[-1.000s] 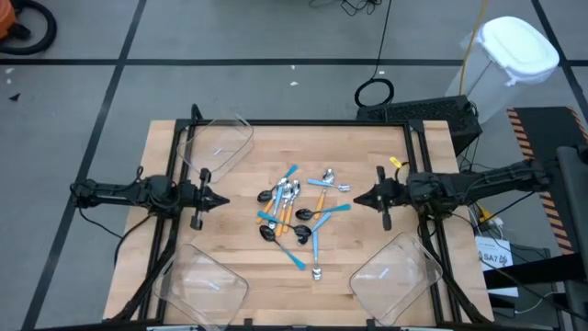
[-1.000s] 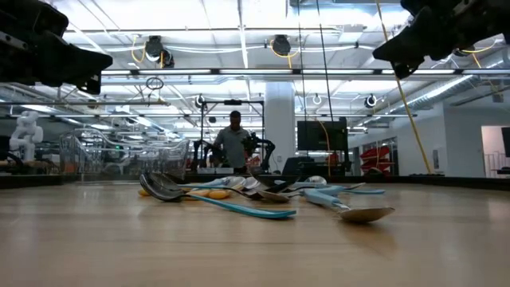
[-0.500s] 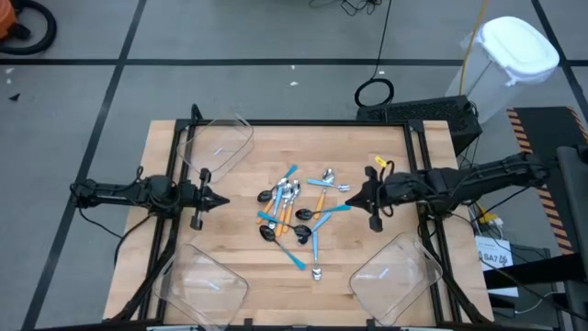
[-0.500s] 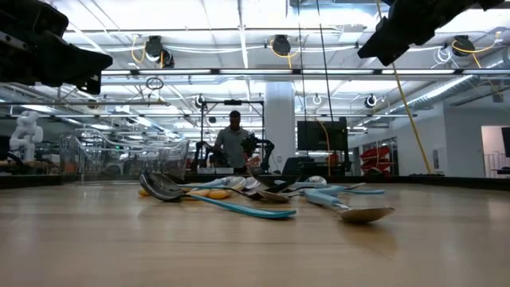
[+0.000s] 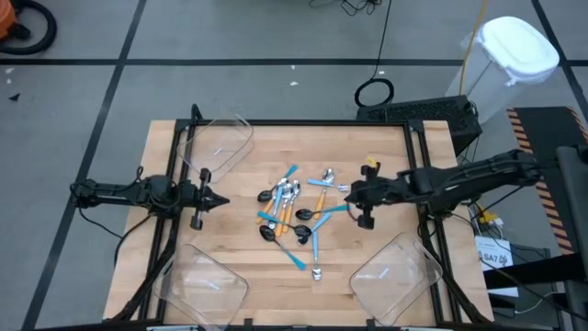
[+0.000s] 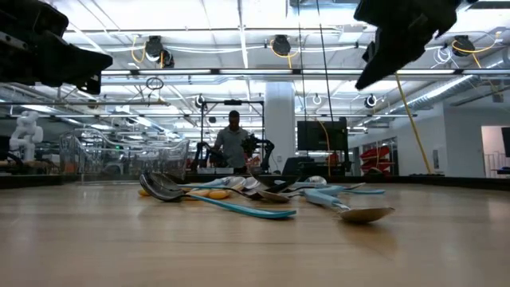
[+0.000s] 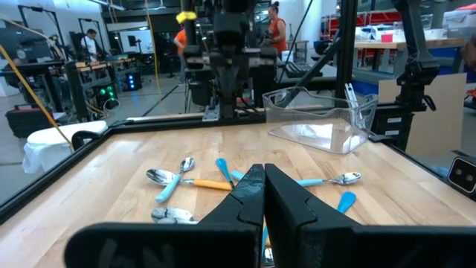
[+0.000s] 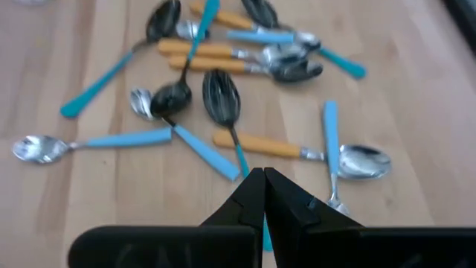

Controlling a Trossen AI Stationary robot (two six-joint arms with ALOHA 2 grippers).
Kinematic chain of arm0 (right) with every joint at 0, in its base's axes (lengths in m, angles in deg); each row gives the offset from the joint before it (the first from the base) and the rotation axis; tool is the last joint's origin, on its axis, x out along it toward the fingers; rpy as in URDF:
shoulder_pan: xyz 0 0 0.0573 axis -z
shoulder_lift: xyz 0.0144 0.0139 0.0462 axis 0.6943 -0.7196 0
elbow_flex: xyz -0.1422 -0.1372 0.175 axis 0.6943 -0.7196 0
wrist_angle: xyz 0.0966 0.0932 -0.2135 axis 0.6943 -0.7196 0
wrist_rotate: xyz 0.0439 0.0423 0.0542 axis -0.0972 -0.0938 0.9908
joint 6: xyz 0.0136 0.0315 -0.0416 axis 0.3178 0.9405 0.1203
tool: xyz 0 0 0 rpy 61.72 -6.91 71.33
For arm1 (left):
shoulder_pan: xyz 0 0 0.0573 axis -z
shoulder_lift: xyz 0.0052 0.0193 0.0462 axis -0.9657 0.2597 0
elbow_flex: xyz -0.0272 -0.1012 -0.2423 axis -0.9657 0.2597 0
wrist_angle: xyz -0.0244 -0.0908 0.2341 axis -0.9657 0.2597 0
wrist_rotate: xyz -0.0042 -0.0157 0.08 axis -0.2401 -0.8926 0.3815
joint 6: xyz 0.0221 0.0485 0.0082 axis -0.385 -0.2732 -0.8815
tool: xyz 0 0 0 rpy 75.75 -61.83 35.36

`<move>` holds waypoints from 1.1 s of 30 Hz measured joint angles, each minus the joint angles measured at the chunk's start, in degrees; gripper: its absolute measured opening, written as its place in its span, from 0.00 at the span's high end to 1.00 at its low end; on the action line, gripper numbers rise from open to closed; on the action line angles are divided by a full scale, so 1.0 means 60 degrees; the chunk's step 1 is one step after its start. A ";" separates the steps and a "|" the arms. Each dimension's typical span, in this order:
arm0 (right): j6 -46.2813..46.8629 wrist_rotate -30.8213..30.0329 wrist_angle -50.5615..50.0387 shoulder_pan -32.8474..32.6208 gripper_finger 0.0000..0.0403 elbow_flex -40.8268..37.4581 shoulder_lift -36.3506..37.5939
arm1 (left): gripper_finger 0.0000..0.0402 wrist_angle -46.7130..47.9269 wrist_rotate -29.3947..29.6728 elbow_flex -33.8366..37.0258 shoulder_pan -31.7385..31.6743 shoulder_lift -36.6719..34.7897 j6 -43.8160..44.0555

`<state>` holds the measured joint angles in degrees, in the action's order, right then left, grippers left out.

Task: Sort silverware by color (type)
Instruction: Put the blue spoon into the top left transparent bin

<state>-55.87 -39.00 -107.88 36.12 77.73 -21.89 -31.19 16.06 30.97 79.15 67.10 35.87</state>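
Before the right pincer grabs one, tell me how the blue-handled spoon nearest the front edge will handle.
The blue-handled spoon looks thin and rigid, so probably light. It lies flat on the table, so a grasp may slip. Touching the pile at its handle end, it may snag others.

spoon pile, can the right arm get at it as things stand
Probably yes: the right tool hangs shut at the spoon pile's right edge with nothing between them, though it must open before gripping.
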 joint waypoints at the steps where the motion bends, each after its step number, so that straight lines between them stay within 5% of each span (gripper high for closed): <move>1: -0.0001 0.0007 0.0041 0.0000 0.99 0.0000 -0.0196 | 0.98 0.0000 0.0000 -0.0003 0.0000 0.0000 0.0010; 17: -0.0681 0.1259 0.1083 0.1057 0.70 0.0312 -0.2709 | 0.98 -0.0051 0.0002 0.0004 0.0000 0.0000 -0.0029; 33: -0.0898 0.1256 0.0470 0.1093 0.63 0.0335 -0.3636 | 0.98 -0.0055 0.0004 0.0004 0.0000 -0.0003 -0.0032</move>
<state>-61.25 -31.46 -105.06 42.67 79.74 -43.71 -31.52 16.08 31.00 79.15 67.09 35.67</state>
